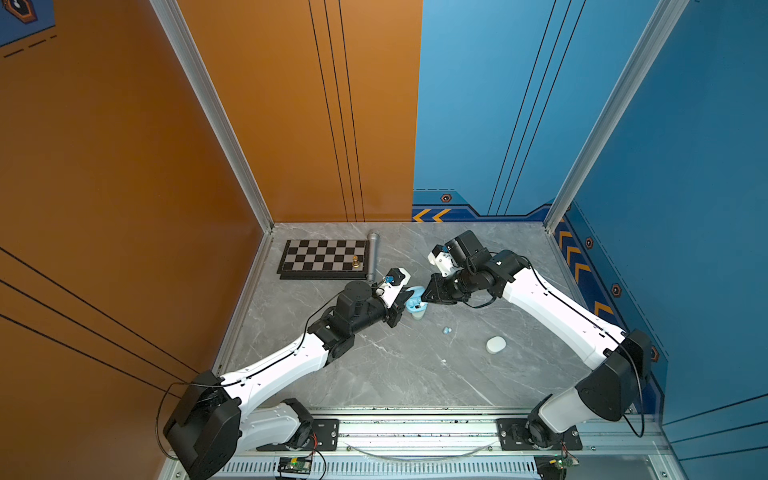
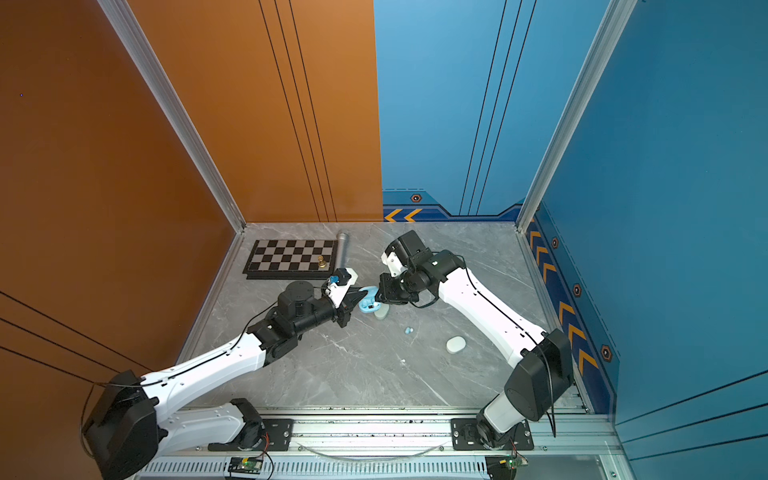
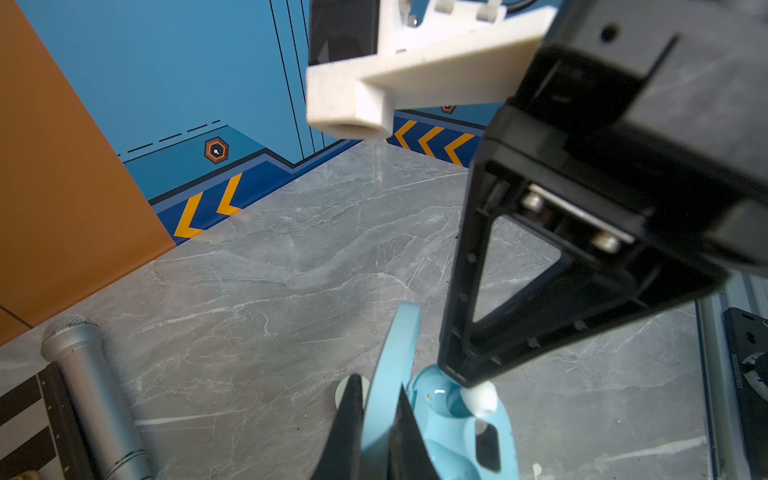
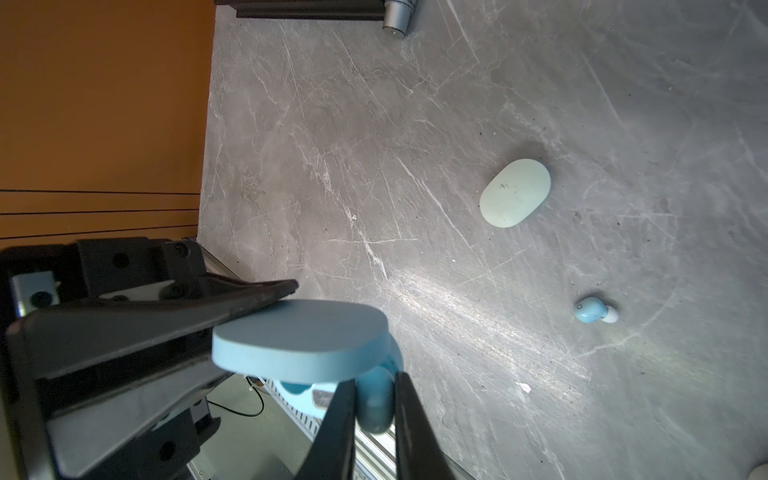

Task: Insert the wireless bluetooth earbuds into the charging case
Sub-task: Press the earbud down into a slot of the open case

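While tip-to-tip, left hand (image 1: 404, 300), right hand (image 1: 424, 294).

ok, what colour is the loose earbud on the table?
The loose earbud is pale blue with a white tip; right wrist view shows it best.

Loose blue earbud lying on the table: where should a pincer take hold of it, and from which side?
Probably the rounded blue body, from straight above, jaws across its narrow width. The earbud lies on its side on the table, white tip sticking out sideways, small enough to pinch.
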Robot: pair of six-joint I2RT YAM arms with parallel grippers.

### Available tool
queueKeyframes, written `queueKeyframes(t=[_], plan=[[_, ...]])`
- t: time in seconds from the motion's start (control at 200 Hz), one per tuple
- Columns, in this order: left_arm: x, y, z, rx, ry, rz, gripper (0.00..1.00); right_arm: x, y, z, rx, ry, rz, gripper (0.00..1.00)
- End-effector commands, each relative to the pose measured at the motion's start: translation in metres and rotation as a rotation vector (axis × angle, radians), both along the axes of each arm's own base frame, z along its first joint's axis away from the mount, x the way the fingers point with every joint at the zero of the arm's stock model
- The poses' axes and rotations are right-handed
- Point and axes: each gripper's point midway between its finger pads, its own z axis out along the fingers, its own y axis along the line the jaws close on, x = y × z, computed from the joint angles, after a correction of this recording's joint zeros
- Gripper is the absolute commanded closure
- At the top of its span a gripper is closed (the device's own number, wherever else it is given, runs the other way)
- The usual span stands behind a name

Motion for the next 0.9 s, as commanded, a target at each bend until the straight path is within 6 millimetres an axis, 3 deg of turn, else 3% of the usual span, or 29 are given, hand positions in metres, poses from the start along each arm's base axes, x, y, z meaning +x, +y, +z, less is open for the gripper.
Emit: queueKeyframes(t=[0.0, 0.891], plan=[[-0.0028, -0.0055, 0.0254, -0.035, -0.063, -0.025, 1.00, 0.0068, 0.0014, 0.0003, -0.010, -0.009, -0.016, 0.81], [-0.0012, 0.0026, 0.0300, -0.033, -0.071, -0.013, 1.00, 0.0095, -0.0030, 0.0022, -0.012, -0.027, -0.014, 0.79]])
